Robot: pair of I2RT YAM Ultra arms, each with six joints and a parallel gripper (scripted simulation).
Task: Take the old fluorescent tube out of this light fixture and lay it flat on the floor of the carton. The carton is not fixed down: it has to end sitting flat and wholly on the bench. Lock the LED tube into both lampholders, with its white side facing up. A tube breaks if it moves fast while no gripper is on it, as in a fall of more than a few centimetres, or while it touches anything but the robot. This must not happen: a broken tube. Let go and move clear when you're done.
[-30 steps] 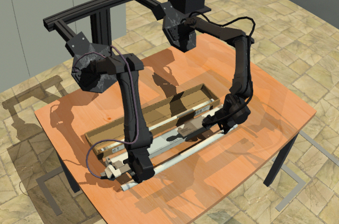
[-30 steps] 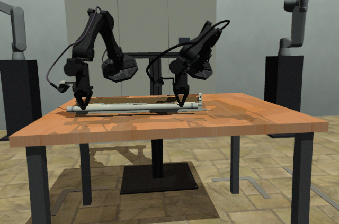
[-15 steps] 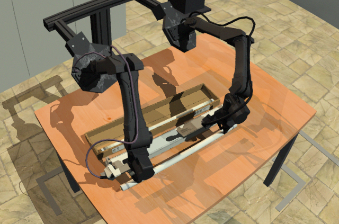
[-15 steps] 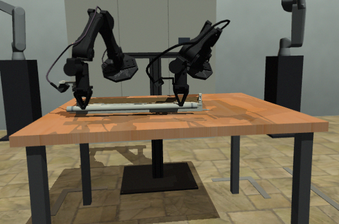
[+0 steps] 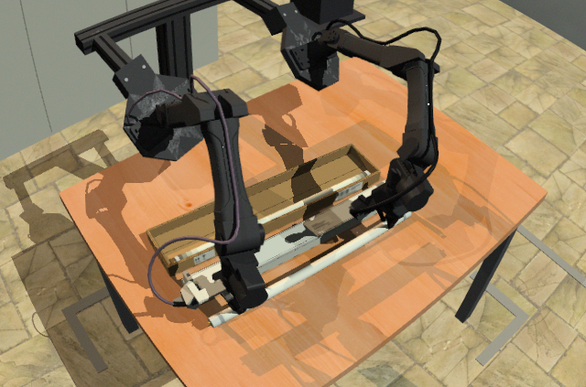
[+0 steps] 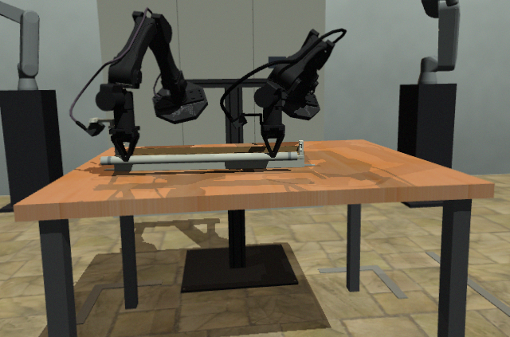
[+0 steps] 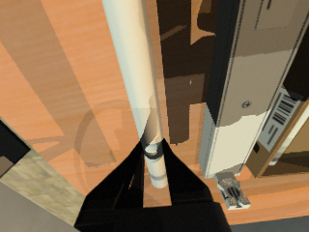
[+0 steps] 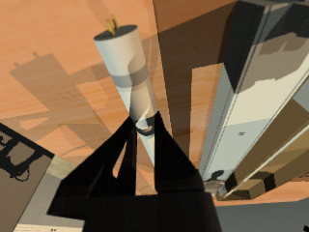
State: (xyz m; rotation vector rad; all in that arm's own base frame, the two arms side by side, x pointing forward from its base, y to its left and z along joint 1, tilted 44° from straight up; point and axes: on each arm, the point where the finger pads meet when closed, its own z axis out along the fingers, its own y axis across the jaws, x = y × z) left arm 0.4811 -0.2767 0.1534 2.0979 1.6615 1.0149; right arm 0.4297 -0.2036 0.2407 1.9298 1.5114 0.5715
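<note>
The white LED tube (image 5: 330, 257) (image 6: 198, 158) (image 7: 132, 63) (image 8: 127, 60) is held level, a little above the bench in front of the fixture (image 5: 276, 250) (image 7: 241, 140) (image 8: 232, 140). My left gripper (image 5: 390, 224) (image 6: 272, 155) (image 7: 153, 143) is shut on it near one end. My right gripper (image 5: 242, 310) (image 6: 126, 158) (image 8: 145, 117) is shut on it near the other, pinned end. One lampholder (image 6: 300, 150) (image 7: 233, 190) shows without a tube; the other is mostly hidden. The old tube (image 5: 284, 211) lies inside the carton (image 5: 199, 214), along its near wall; its contact with the floor is unclear.
The carton stands close behind the fixture on the bench (image 5: 426, 288) (image 6: 370, 177). The right arm's wrist and camera overhang one fixture end; the left arm's camera overhangs the fixture nearer the other end.
</note>
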